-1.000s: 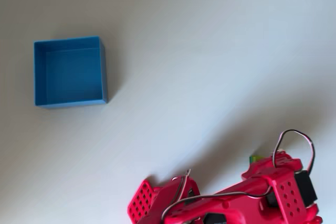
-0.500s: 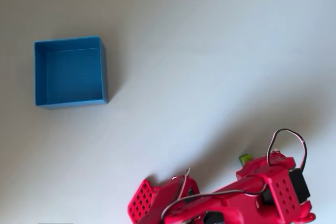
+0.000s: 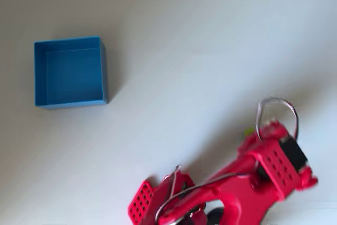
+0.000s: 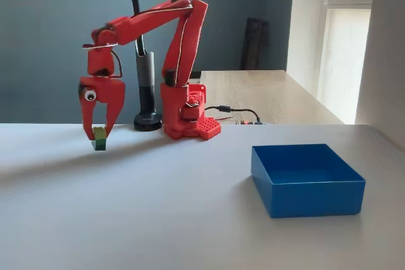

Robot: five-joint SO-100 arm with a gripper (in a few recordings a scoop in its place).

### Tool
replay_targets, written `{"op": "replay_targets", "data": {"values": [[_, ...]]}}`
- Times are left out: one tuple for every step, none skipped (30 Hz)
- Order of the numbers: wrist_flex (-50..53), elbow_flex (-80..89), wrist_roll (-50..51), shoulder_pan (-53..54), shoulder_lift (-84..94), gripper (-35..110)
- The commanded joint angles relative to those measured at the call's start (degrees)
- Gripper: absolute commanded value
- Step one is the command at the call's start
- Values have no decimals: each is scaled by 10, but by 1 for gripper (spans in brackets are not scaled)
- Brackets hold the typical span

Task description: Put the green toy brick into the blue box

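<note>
Over the pale table (image 4: pixel 190 219), the red gripper (image 4: pixel 99 136) is clamped on the green toy brick (image 4: pixel 99 137), carrying it; next, travel toward the blue box (image 4: pixel 307 179) at four o'clock.

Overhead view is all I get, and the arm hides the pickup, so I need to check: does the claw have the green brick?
Observer: Yes. In the fixed view the claw is shut on the green toy brick.
Operator: How is the claw oriented?
Observer: Its fingers point straight down at the table.
Operator: How deep is the grip?
Observer: Shallow. The brick is pinched at the very tips, and its lower part hangs below them.
</note>
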Motion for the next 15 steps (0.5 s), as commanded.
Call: {"op": "replay_targets", "data": {"values": [[3, -44, 7, -73, 10, 0], [3, -46, 7, -94, 11, 0], [3, -47, 6, -116, 13, 0], [3, -47, 4, -138, 14, 0], [3, -49, 2, -162, 16, 0], [3, -50, 1, -184, 17, 0], [3, -53, 0, -206, 17, 0], [3, -57, -1, -229, 18, 0], [3, -62, -1, -252, 18, 0], [3, -69, -1, -276, 18, 0], [2, -75, -2, -300, 18, 0], [2, -79, -4, -323, 18, 0], [2, -85, -5, -349, 18, 0], [2, -91, -5, -374, 18, 0], [2, -98, -7, -399, 18, 0]]}}
